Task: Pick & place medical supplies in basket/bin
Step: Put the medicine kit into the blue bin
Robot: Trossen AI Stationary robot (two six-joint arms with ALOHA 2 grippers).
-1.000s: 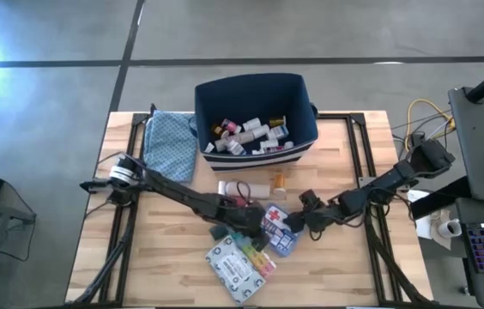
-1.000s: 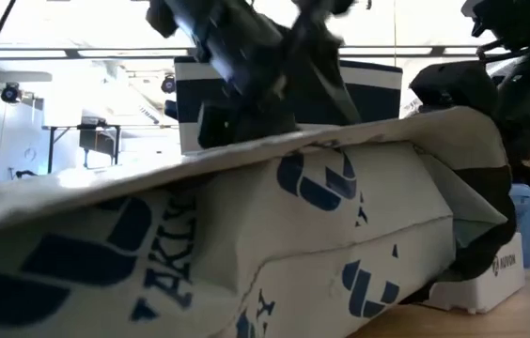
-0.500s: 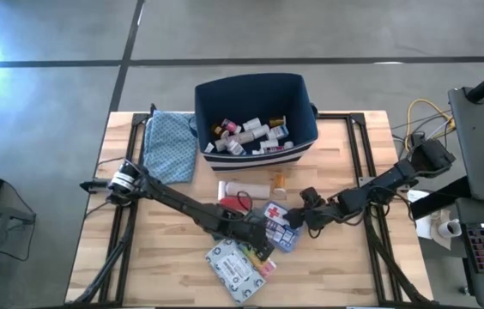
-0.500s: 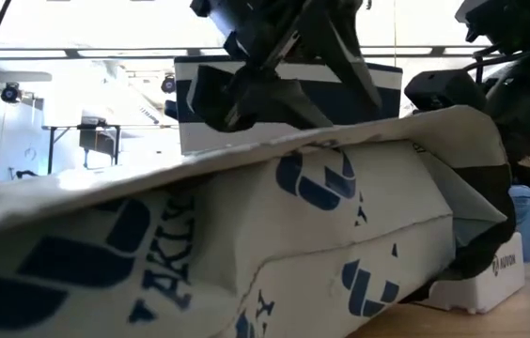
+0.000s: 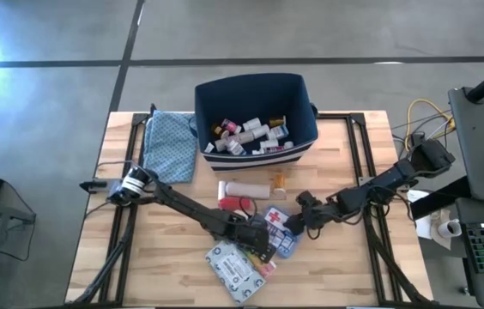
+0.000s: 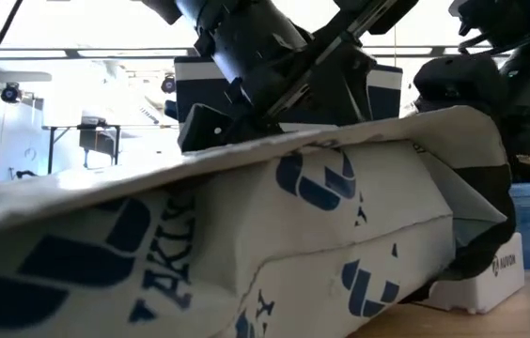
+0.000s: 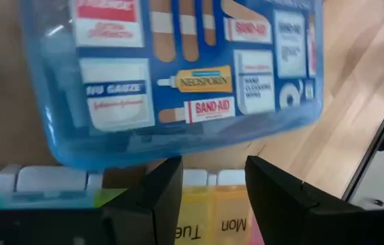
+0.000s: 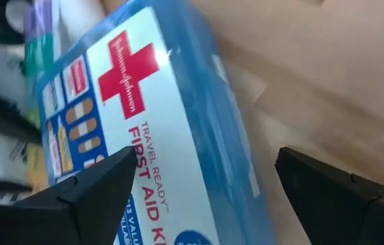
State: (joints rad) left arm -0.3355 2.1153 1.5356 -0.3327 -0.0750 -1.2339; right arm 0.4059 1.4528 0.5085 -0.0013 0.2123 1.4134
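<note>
Since the earlier frame, the left gripper (image 5: 263, 246) has been carried farther toward the tabletop's near edge, fingers (image 7: 152, 194) parted over the pill organiser (image 7: 199, 228); the first-aid pouch (image 5: 281, 225) lies between it and the wide-open right gripper (image 5: 296, 221), both arms stretched low

Blue first-aid pouch (image 8: 144, 136) bears a red cross on white.
</note>
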